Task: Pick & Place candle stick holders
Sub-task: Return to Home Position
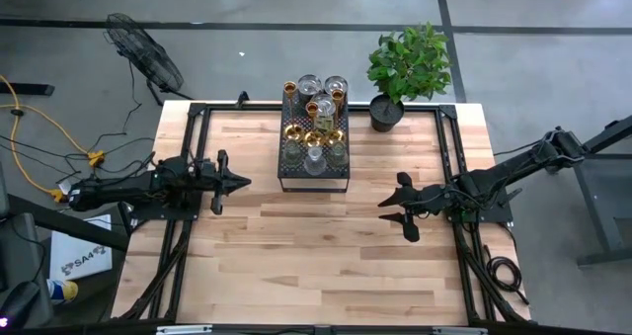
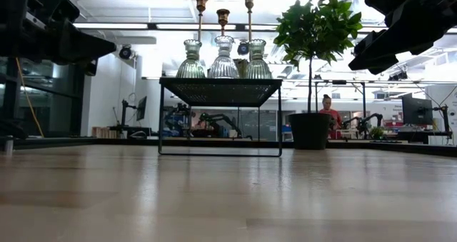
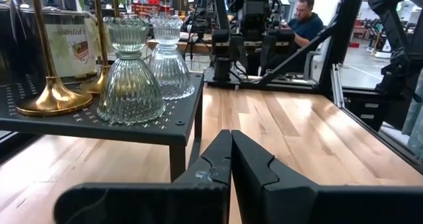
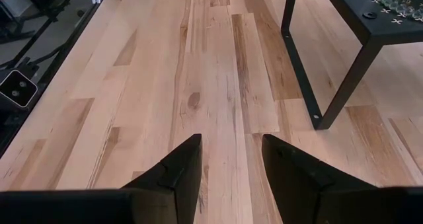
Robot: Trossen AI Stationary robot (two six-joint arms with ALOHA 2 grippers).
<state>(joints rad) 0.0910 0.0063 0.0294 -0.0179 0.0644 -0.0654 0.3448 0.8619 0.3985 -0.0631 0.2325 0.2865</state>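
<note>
1. Wooden table [image 1: 316, 266] is lying pale and planked, with black framing running along its edges.
2. Black perforated shelf [image 2: 220, 91] is standing on thin legs at the table's far middle.
3. Potted plant [image 1: 407, 63] is sitting in a black pot just beside the shelf.
4. Fan [image 1: 146, 63] is standing on the grey floor beyond the far left corner.
5. Yellow cable [image 1: 39, 127] is trailing across the floor left of the table.
6. Person in red [image 2: 328, 113] is showing in the room behind the table.
</note>
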